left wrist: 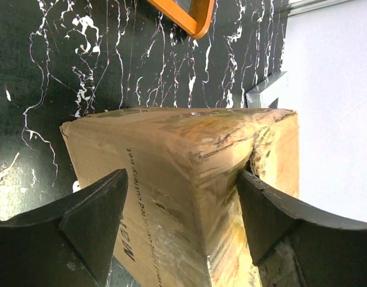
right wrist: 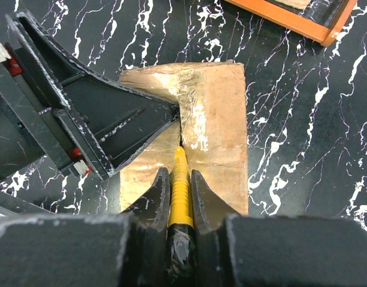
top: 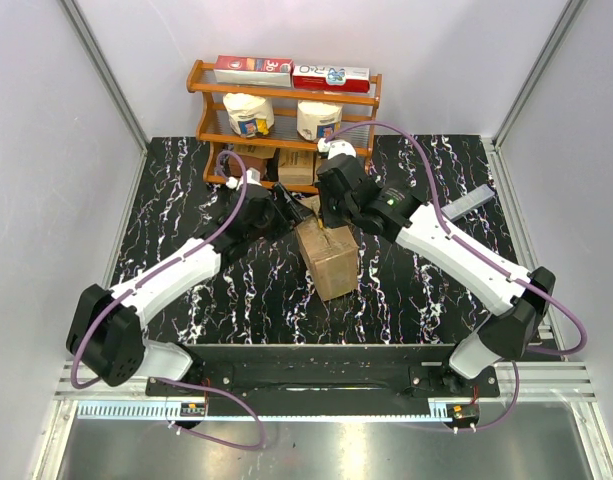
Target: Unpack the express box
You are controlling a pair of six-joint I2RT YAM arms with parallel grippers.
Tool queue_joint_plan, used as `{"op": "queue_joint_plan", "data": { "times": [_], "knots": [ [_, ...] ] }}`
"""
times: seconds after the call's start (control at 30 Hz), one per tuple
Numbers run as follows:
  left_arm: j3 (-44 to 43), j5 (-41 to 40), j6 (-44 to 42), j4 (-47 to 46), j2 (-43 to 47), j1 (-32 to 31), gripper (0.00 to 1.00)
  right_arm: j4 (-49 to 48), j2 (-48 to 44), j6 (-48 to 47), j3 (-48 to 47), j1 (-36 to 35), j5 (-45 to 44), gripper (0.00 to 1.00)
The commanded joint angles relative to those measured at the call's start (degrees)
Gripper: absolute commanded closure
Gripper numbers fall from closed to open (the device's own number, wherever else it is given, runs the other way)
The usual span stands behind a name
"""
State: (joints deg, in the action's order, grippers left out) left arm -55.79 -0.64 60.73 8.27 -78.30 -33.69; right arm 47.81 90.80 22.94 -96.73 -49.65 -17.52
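Express box [top: 329,258] on the black marbled table [top: 186,200], in the middle, just in front of both arms. Flaps closed, clear tape over the top seam; contents not visible. Left gripper [left wrist: 180,203] spread wide around one corner of the box, one finger against the printed side, the other at the taped seam on top. Right gripper [right wrist: 180,182] closed almost fully on a yellow knife [right wrist: 180,161], tip touching the taped seam on top. At the far edge, a wooden rack [top: 284,93]: red packets [top: 253,68] on top, white tubs [top: 248,113] on the middle shelf, small brown cartons [top: 296,165] below.
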Motion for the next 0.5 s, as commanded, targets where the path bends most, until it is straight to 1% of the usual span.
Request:
{"op": "queue_joint_plan", "data": {
  "times": [0.0,0.07,0.2,0.3,0.47],
  "knots": [
    [-1.25,-2.52,-4.56,-0.53,4.72,-0.15,0.21,-0.79,-1.95,-2.28,-1.80,-0.89,-0.76,1.00],
    [-0.73,-2.96,-6.93,-1.50,6.23,-0.23,0.17,-0.70,-2.12,-2.28,-1.62,-0.80,-0.76,1.00],
    [2.35,-2.35,-9.75,-8.07,9.65,-0.15,0.12,-0.88,-2.39,-2.20,-1.45,-0.80,-0.68,1.00],
    [3.58,-1.47,-10.19,-11.52,9.40,-0.15,0.10,-1.75,-3.26,-2.90,-1.01,-0.80,-0.41,1.00],
    [0.07,-2.96,-11.77,-8.37,4.22,-0.15,0.10,-2.55,-3.97,-4.57,-0.22,-0.80,0.47,1.00]
  ]
}}
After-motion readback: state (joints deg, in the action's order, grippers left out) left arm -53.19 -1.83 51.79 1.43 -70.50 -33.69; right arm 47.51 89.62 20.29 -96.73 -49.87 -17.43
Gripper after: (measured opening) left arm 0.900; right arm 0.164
